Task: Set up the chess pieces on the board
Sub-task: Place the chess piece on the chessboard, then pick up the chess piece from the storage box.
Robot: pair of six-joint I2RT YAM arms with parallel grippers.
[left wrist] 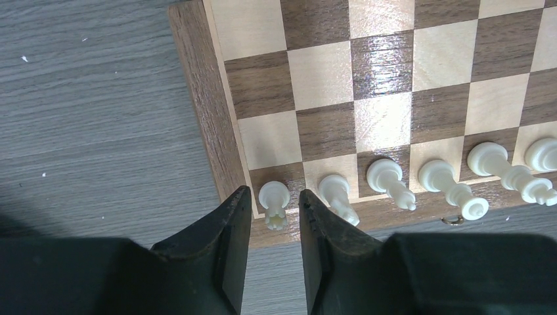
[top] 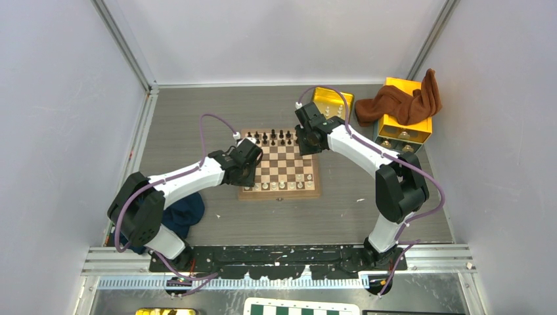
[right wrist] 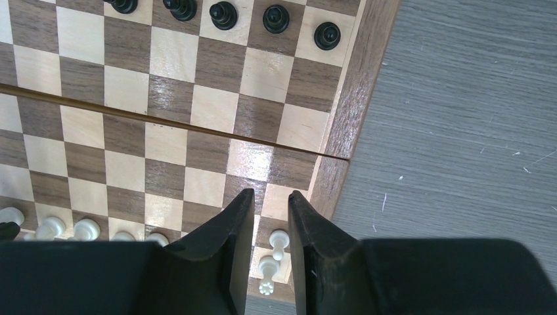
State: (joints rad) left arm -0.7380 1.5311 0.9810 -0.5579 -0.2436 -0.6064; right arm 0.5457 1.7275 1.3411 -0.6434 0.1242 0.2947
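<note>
Only the top camera gives me both arms together. The left arm (top: 187, 178) lies low, its white forearm running from the elbow in the lower left to the left edge of the board (top: 282, 161), which sits in the middle of the grey table (top: 197, 118). The right arm (top: 360, 149) bends at a black elbow on the right and reaches up-left, so that its head covers the board's upper right corner in that picture. This view alone shows the yellow boxes (top: 417, 128) with a brown cloth (top: 401, 102) in the upper right, and a blue cloth (top: 187, 210) under the left arm.

The left wrist camera shows what the top one hides. The left gripper (left wrist: 274, 190) holds its black curved fingers (left wrist: 226, 236) a little apart, released, with a white rook (left wrist: 273, 209) upright between them on the dark corner square (I see a thin gap on each side). More white pieces (left wrist: 439, 178) stand in a row to its right.

The right wrist camera looks from well above. The right gripper (right wrist: 270, 193) is slightly parted and grasps nothing; through the gap a white piece (right wrist: 268, 268) shows on the board's lower corner. Glossy black pieces (right wrist: 223, 14) line the top of the frame. The wood is varnished and shiny, with a thin seam (right wrist: 164, 121) across it.
</note>
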